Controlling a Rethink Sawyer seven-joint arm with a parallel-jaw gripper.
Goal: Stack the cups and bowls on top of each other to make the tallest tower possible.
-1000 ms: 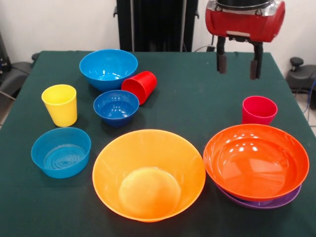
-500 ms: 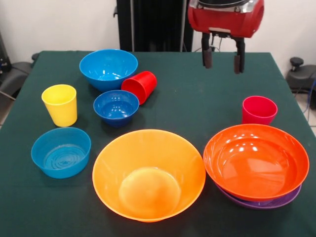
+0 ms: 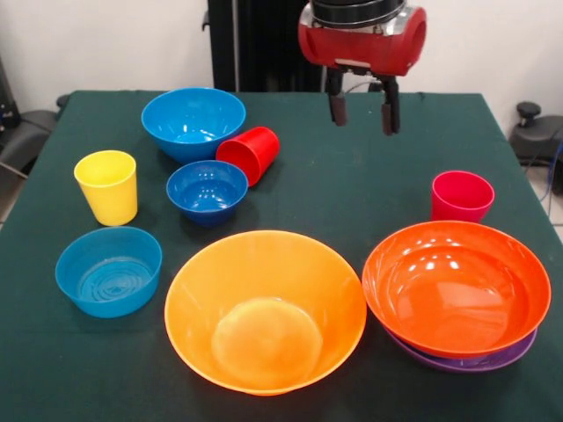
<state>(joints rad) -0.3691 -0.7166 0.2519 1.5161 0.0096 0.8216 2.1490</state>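
Your red-bodied tool (image 3: 361,114) is hanging above the dark green surface (image 3: 352,176) around 12 o'clock, its two dark fingers (image 3: 338,109) spread apart and gripping nothing. The glossy red-orange plastic bowl (image 3: 456,288) is sitting nested in the shallow purple plastic bowl (image 3: 466,359) at 4 o'clock, with the pinkish-red plastic tumbler (image 3: 462,195) standing upright just behind them. The huge orange plastic bowl (image 3: 265,309) is sitting at 6 o'clock. Over at 10 o'clock, the red plastic tumbler (image 3: 249,154) is lying on its side between the big blue bowl (image 3: 193,122) and the small blue bowl (image 3: 208,191). The yellow plastic tumbler (image 3: 107,186) is standing at 9 o'clock, with another blue bowl (image 3: 109,270) at 8 o'clock.
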